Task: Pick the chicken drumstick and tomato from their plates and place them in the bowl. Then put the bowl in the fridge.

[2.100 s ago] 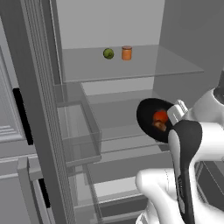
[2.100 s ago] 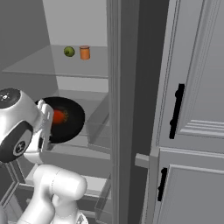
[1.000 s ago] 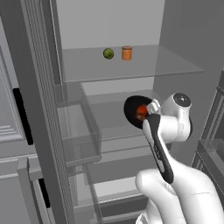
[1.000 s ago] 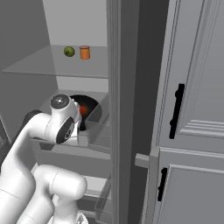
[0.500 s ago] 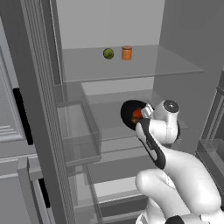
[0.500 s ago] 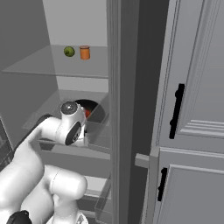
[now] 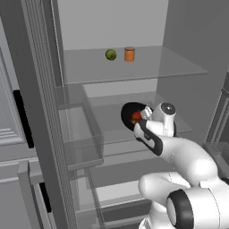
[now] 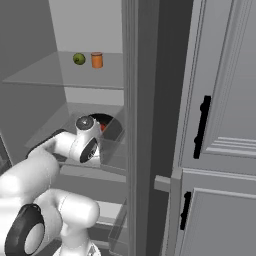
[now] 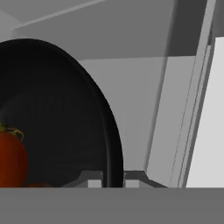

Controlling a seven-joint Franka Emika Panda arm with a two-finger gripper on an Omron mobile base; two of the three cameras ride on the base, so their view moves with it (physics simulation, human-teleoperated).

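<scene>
My gripper (image 9: pixel 113 180) is shut on the rim of the black bowl (image 9: pixel 57 109), one finger on each side of the rim. The red tomato (image 9: pixel 11 159) lies inside the bowl. In the left base view the bowl (image 7: pixel 129 112) hangs tilted over the fridge's middle glass shelf (image 7: pixel 107 117), with the tomato (image 7: pixel 136 116) in it and the gripper (image 7: pixel 142 121) at its near edge. From the right, the bowl (image 8: pixel 109 121) peeks out past my wrist. The chicken drumstick is hidden. The plates are out of view.
A green ball (image 7: pixel 110 54) and an orange can (image 7: pixel 129 54) stand on the upper glass shelf (image 7: pixel 147 67). The open fridge door with clear bins (image 7: pixel 78 134) is at the left. A dark fridge wall (image 8: pixel 145 125) and grey cabinets (image 8: pixel 220 125) are to the right.
My arm has stretched deeper into the fridge, carrying the bowl with the tomato from outside the shelf to over the middle shelf. The gripper has stayed shut on the rim.
</scene>
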